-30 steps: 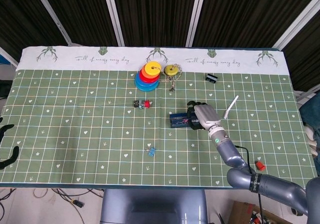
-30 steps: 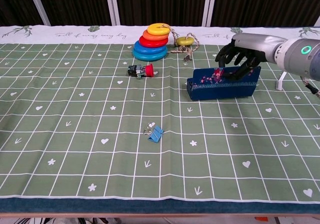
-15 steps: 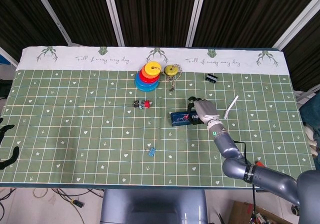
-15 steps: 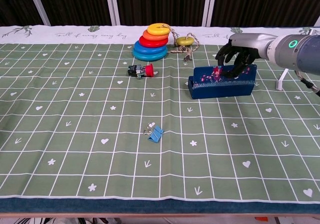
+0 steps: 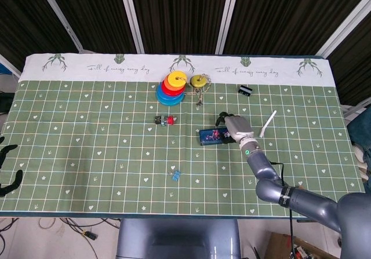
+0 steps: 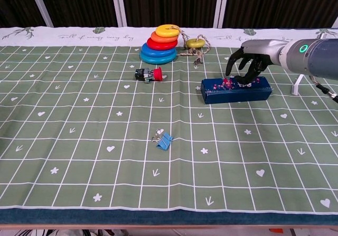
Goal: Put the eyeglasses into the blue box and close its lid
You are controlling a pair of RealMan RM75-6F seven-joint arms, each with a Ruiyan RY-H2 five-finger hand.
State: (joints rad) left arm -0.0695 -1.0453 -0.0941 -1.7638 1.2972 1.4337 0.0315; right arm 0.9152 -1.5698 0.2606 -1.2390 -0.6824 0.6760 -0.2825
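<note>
On the green tabletop (image 6: 79,141), the blue box (image 6: 236,90) lies with its lid down, eyeglasses presumably inside, unseen. The right robot hand (image 6: 247,64) arches over it, fingertips pressing the lid, gripping nothing. Next: confirm closure, then lift clear.

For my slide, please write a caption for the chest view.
Right hand rests fingertips on the closed blue box on the green tablecloth.

The right hand (image 5: 235,126) rests its fingers (image 5: 222,120) on the closed blue box (image 5: 213,136), on the green table (image 5: 87,149).
</note>
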